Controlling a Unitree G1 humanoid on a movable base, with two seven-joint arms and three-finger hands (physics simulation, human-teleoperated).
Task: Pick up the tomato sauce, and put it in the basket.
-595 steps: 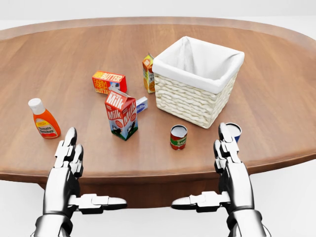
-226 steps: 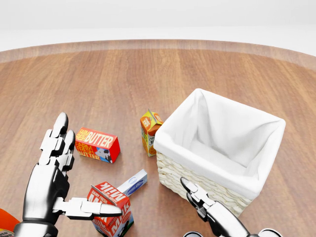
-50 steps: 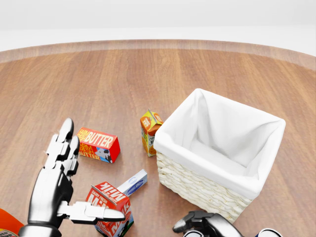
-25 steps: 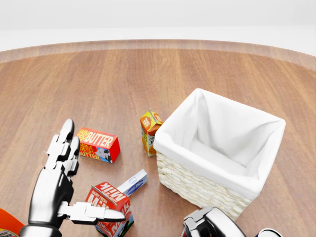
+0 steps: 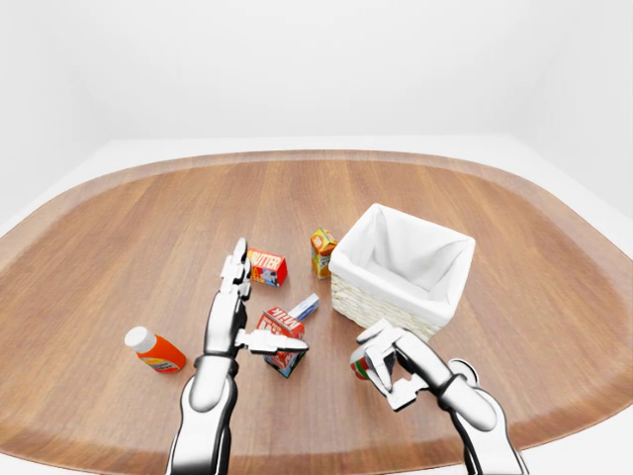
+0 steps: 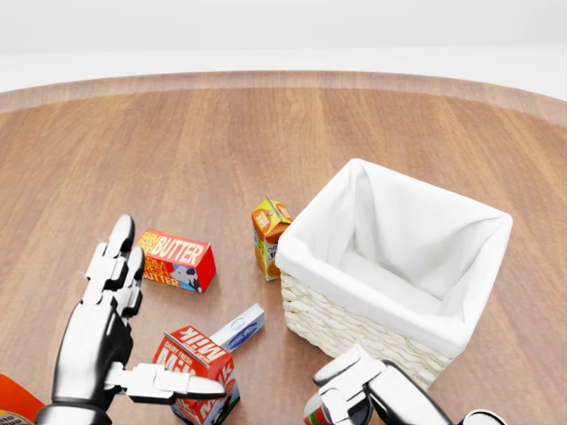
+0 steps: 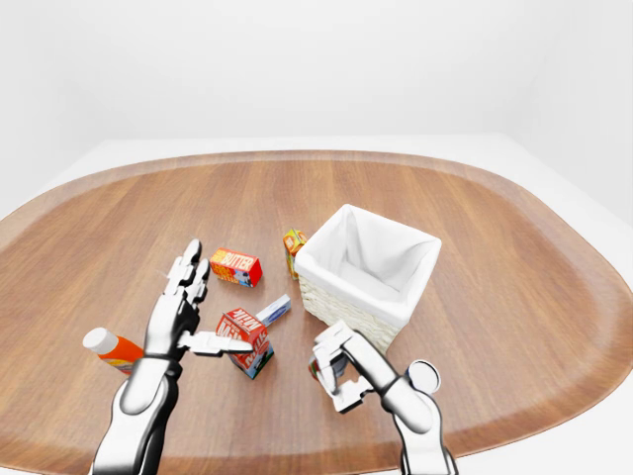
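Grasp step. Right hand [image 5: 391, 364] has its fingers wrapped around the tomato sauce can [image 5: 360, 363], which sits just below the basket [image 5: 400, 269] in the left-eye view; lifted or still on the table [image 5: 119, 247] — can't tell. Left hand [image 5: 233, 315] is spread flat, holding nothing, thumb over the milk carton [image 5: 281, 339]. Likely next: raise the can above the basket rim, carry it over the white liner, let go. Risk: clipping the wicker wall.
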